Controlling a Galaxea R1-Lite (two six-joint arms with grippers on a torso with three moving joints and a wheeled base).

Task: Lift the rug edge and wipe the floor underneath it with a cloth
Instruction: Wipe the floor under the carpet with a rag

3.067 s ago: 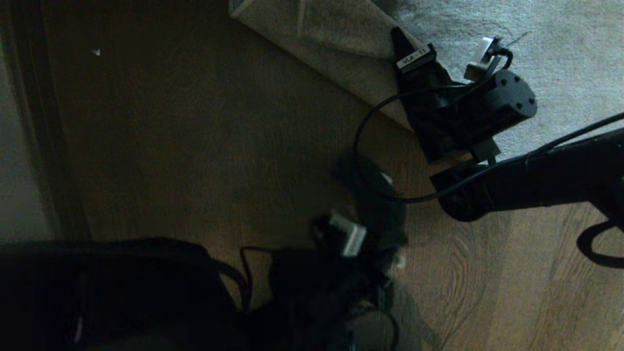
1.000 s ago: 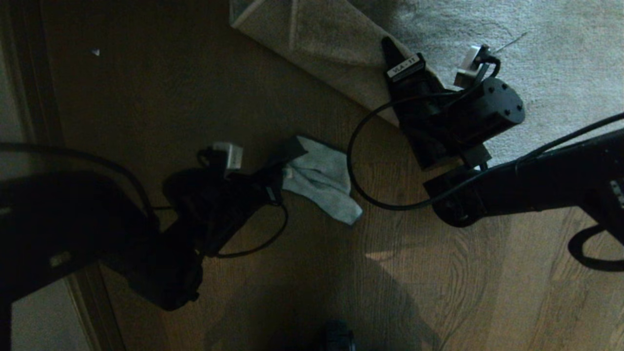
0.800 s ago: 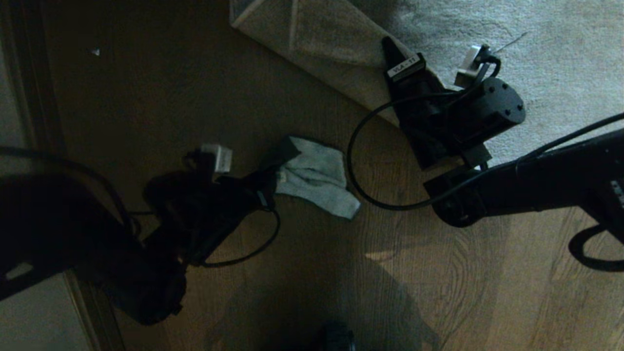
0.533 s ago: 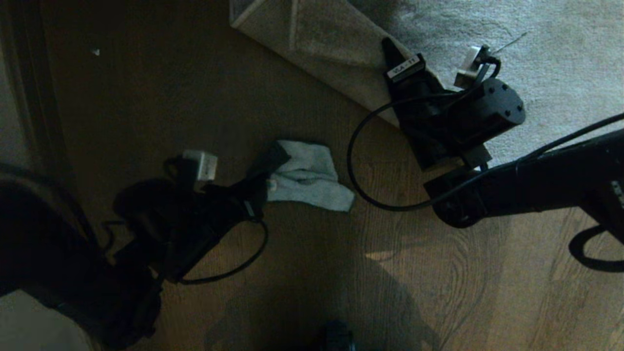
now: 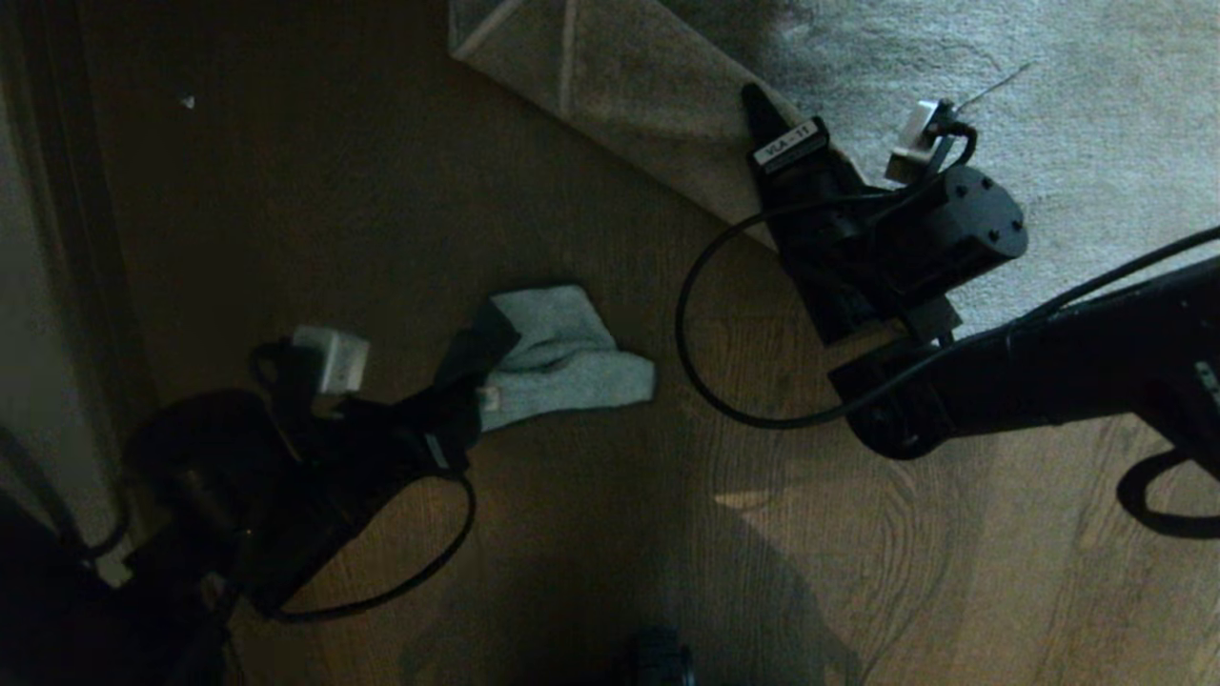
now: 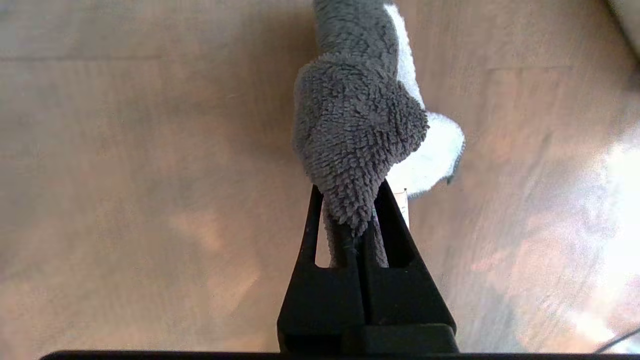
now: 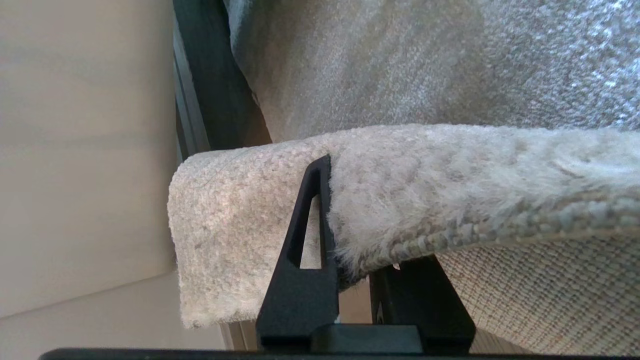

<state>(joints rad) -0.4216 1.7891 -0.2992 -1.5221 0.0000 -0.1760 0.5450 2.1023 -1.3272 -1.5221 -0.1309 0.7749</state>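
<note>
Both claws grip: right claw (image 5: 762, 119) pinches the rug edge (image 7: 400, 200) raised; left claw (image 6: 357, 220) pinches the cloth (image 5: 558, 357), wiping the floor (image 5: 381, 210). Next stroke needs contact beneath.

I counted one rug (image 5: 1001, 76), with one edge (image 5: 620, 105) folded back. I counted one cloth (image 5: 558, 357) on the floor (image 5: 858, 572). I counted two grippers: the left gripper (image 5: 477, 353), clamped on the cloth, and the right gripper (image 5: 762, 119), pinching the rug edge. I noted one small pale speck (image 5: 188, 101) on the floor.
</note>
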